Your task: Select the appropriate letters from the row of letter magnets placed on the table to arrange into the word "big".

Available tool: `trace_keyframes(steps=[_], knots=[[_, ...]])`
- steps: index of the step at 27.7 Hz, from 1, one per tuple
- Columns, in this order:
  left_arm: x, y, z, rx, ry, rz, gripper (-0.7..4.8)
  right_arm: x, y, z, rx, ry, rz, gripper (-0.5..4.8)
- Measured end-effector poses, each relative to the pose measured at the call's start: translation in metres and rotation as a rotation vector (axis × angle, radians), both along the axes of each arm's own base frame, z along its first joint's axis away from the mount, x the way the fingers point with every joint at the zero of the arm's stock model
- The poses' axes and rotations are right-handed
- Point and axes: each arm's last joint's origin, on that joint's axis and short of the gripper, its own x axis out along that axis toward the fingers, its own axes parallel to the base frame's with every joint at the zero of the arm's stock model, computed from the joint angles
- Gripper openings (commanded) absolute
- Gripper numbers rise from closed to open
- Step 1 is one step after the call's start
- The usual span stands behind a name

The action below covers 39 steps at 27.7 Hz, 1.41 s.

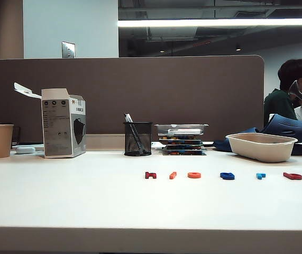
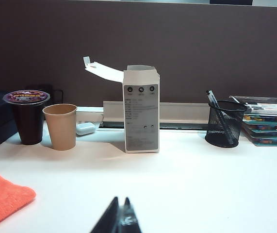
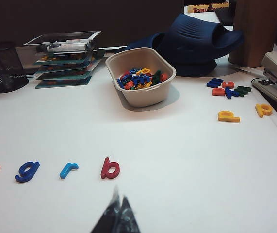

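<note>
- The row of letters (image 1: 222,175) lies flat on the white table (image 1: 87,196), running left to right across the exterior view, right of the middle and nearer the front edge than the pen cup (image 1: 138,138).
- In order from the left of that view: a dark red letter (image 1: 150,175), the orange "i" (image 1: 172,175), an orange ring (image 1: 194,175), the dark blue "g" (image 1: 227,175), a light blue "r" (image 1: 261,175), and the bright red "b" (image 1: 292,176).
- The letters are small, flat, glossy plastic pieces, apart from one another, none touching.
- The "i" is a thin bar, lying slightly slanted across the row line.
- In the right wrist view the "g" (image 3: 27,171), "r" (image 3: 68,169) and "b" (image 3: 110,168) read upright, each leaning a little, stems pointing away from the camera.
- The "b" has a straight stem and round bowl; the "g" is looped with a curled tail.
- The left end effector (image 2: 119,219) has its dark fingers pressed together, holding nothing, well above bare table, facing an opened white carton (image 2: 141,110).
- The right end effector (image 3: 118,214) is likewise closed and empty, just short of the "b".
- A beige oval bowl (image 3: 141,94) behind the row holds a heap of mixed coloured letters.
</note>
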Motion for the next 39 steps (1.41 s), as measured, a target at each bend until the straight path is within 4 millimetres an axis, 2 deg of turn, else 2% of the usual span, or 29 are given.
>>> trace_keyframes(steps=[6,10,15,18,20,25,28,32,35,39], knots=[[-0.001,-0.001,0.003,0.003,-0.017,-0.03,-0.05,0.0,0.0,0.0,0.0,0.0,0.0,-0.05],[-0.006,-0.004,0.021,-0.006,-0.02,-0.138,-0.05,0.0,0.0,0.0,0.0,0.0,0.0,-0.05],[-0.023,-0.004,0.057,-0.024,0.035,-0.211,-0.05,0.0,0.0,0.0,0.0,0.0,0.0,-0.05],[-0.044,-0.004,0.101,-0.022,0.058,-0.248,-0.05,0.0,0.0,0.0,0.0,0.0,-0.002,-0.05],[-0.049,-0.005,0.127,-0.024,0.125,-0.273,-0.05,0.0,0.0,0.0,0.0,0.0,-0.002,-0.05],[-0.043,-0.007,0.169,-0.088,0.237,-0.348,-0.05,0.0,0.0,0.0,0.0,0.0,-0.002,-0.05],[-0.034,-0.01,0.197,-0.226,0.29,-0.416,-0.05,0.0,0.0,0.0,0.0,0.0,-0.002,-0.05],[-0.023,-0.02,0.217,-0.373,0.402,-0.526,-0.05,0.0,0.0,0.0,0.0,0.0,-0.002,-0.05],[-0.012,-0.032,0.235,-0.412,0.508,-0.606,-0.05,0.0,0.0,0.0,0.0,0.0,-0.002,-0.05],[-0.003,-0.052,0.25,-0.408,0.662,-0.601,-0.05,0.0,0.0,0.0,0.0,0.0,-0.002,-0.05]])
